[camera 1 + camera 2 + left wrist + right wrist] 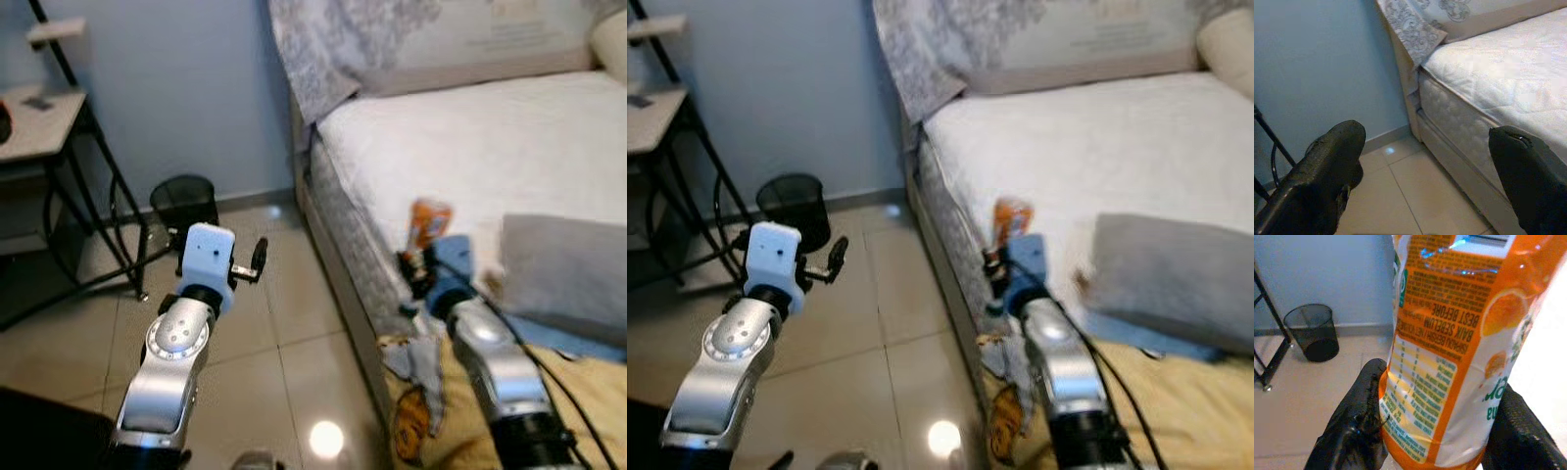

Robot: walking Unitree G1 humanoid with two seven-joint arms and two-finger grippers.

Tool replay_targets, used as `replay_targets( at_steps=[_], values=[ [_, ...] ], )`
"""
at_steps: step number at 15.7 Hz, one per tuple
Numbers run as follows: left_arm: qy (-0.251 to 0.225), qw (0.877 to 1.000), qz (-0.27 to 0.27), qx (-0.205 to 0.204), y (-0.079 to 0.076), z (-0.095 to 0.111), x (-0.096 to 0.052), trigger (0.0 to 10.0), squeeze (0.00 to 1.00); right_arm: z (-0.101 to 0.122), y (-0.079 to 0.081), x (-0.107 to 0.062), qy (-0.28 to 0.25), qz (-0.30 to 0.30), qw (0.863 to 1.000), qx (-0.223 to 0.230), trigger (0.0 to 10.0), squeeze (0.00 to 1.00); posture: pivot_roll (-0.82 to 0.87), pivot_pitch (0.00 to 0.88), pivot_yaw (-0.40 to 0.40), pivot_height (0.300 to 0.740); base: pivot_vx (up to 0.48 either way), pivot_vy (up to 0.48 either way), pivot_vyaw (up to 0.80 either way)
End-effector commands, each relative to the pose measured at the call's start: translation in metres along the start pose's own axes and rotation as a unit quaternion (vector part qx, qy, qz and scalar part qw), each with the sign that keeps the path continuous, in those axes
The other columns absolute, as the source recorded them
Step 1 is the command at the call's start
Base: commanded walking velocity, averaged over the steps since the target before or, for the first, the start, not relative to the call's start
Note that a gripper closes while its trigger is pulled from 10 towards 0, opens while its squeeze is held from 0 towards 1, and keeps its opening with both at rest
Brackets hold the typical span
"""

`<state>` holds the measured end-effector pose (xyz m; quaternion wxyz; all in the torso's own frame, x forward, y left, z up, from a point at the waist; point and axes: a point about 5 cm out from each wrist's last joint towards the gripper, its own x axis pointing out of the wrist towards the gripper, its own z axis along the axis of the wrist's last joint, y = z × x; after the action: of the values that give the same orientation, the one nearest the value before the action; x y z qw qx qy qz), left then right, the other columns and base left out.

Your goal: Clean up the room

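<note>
orange bottle in the right pincer, bin off at ten o'clock

nearest the camera, at five o'clock in the left eye view, the right pincer (423,264) reaches over the edge of the bed (509,147), with a yellow cloth (460,431) bunched under the arm. its two black fingers (1359,406) are closed around an orange bottle (1449,342), one finger against each side; the bottle's long axis runs upright across the fingers. from the head the bottle stands roughly upright above the mattress edge, with a grey pillow (563,274) just beside it at three o'clock.

at seven o'clock the left pincer (257,260) is held out over the tiled floor (274,352), its fingers spread wide and holding nothing.

the next move, as i judge it, turns on the black mesh bin (184,203), which sits on the floor at ten o'clock from the bottle, well apart from it and against the blue wall. the left arm is nearer the bin, but the right one has the load. a dark-framed worktop (44,122) stands beside the bin at nine o'clock.

the right wrist view shows the label print and the finger contact, which the head views blur; whether the bottle is capped or empty i cannot tell. the head views give the gap across the floor.
</note>
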<state>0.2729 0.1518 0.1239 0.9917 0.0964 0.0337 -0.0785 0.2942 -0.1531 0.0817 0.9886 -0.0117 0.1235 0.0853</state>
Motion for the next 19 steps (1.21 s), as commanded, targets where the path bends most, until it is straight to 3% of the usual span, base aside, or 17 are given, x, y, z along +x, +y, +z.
replay_targets(
  at_steps=[1,4,8,11,19],
  values=[
    [0.000,1.000,0.013,0.009,0.0070,0.0003,-0.0008,10.0,0.26,0.0111,0.0109,0.0050,-0.025,0.009,0.999,0.019,10.0,0.00,0.11,0.024,0.007,0.740,0.274,0.000,0.00],
    [-0.005,1.000,0.016,0.001,0.0081,0.0021,-0.0002,10.0,0.26,0.0156,0.0117,0.0064,-0.034,0.004,0.999,-0.012,10.0,0.00,0.10,0.025,0.009,0.740,0.273,0.000,0.00],
    [-0.005,1.000,0.019,-0.003,0.0083,0.0010,-0.0023,10.0,0.25,0.0136,0.0143,0.0029,-0.029,0.037,0.999,0.005,10.0,0.00,0.10,0.027,0.007,0.740,0.277,0.000,0.00],
    [-0.004,1.000,0.019,-0.002,0.0083,0.0005,-0.0029,10.0,0.26,0.0121,0.0140,0.0024,-0.024,0.025,0.999,0.009,10.0,0.00,0.10,0.025,0.006,0.740,0.279,0.000,0.59],
    [-0.006,1.000,0.020,-0.004,0.0089,0.0005,-0.0028,10.0,0.32,0.0079,0.0109,0.0034,-0.017,0.011,0.999,0.034,10.0,0.00,0.10,0.005,0.005,0.740,0.279,0.000,0.00]
  ],
)
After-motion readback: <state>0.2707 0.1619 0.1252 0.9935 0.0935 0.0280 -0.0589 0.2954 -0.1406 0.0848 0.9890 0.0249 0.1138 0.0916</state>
